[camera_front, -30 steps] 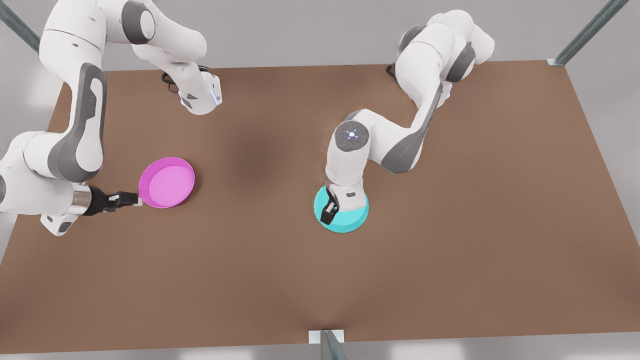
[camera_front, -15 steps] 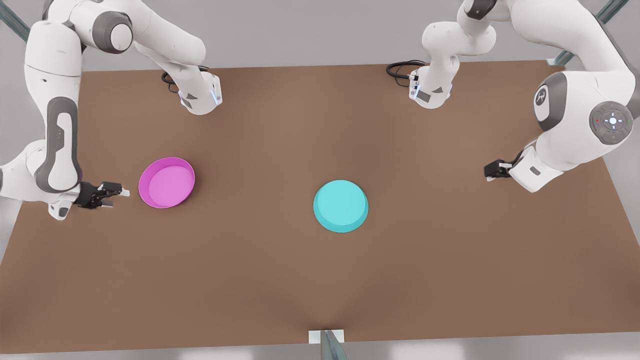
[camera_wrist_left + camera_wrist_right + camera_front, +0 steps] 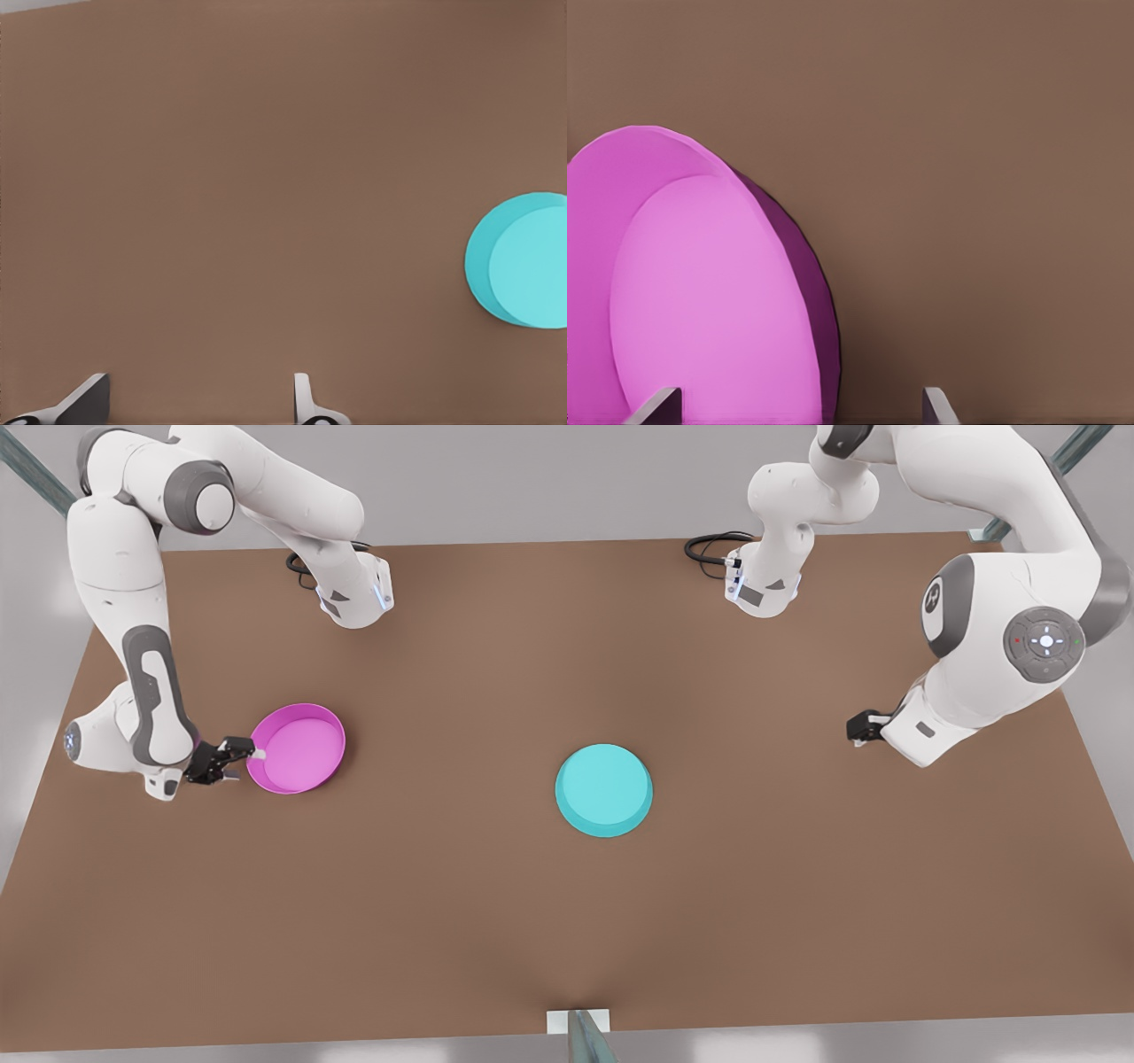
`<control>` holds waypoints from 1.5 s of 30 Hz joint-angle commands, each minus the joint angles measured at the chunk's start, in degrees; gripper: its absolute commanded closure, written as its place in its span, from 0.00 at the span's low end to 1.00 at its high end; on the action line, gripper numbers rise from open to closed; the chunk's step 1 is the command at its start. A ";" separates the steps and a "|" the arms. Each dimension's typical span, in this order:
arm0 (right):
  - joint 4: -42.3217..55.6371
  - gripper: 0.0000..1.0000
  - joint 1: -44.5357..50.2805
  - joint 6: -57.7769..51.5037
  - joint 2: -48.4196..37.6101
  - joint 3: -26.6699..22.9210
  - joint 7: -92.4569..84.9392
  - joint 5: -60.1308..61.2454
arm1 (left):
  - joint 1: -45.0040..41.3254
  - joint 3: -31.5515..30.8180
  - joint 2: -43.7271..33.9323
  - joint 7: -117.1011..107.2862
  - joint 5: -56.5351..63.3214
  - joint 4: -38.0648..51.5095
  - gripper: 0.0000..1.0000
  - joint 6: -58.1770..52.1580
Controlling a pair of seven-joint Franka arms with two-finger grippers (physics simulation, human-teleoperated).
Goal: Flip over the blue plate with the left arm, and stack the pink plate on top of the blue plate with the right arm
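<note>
The blue plate (image 3: 603, 790) lies upside down, flat base up, at the table's middle; the left wrist view sees it far off (image 3: 523, 261). My left gripper (image 3: 858, 729) hangs open (image 3: 190, 409) above bare table at the front view's right, well apart from it. The pink plate (image 3: 296, 747) sits open side up at the front view's left. My right gripper (image 3: 239, 755) is open at its near rim. In the right wrist view (image 3: 797, 409) the pink plate's rim (image 3: 819, 310) stands between the two fingers, one inside the dish and one outside.
The brown table (image 3: 567, 921) carries the two arm bases at the back (image 3: 354, 598) (image 3: 762, 589), with a black cable coil (image 3: 709, 545) beside the second. A metal bracket (image 3: 580, 1027) sits at the front edge. Frame posts stand at the corners.
A second ago the left gripper was on the blue plate; it has since let go and withdrawn to the front view's right. The right gripper backed off, then closed in on the pink plate's rim.
</note>
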 commanded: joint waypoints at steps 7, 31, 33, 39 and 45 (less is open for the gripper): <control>0.10 0.41 0.09 0.06 0.61 0.09 -1.34 0.00 | -0.12 0.00 0.08 0.08 1.32 -0.17 0.00 0.18; 0.27 0.79 -0.09 0.06 1.58 0.18 -1.25 0.00 | -0.12 0.00 0.17 0.08 1.32 -0.26 0.00 0.44; 0.27 0.79 -0.09 0.06 1.67 0.18 -1.25 0.00 | -0.12 0.00 0.17 0.08 1.32 -0.26 0.00 0.44; 0.19 0.79 -0.17 -0.73 1.23 0.26 -1.34 0.00 | -0.12 0.00 0.17 0.08 1.32 -0.26 0.00 0.44; -2.63 0.79 2.37 -0.82 -4.83 2.90 5.51 0.09 | -0.12 0.00 0.26 0.08 1.32 -0.26 0.00 0.44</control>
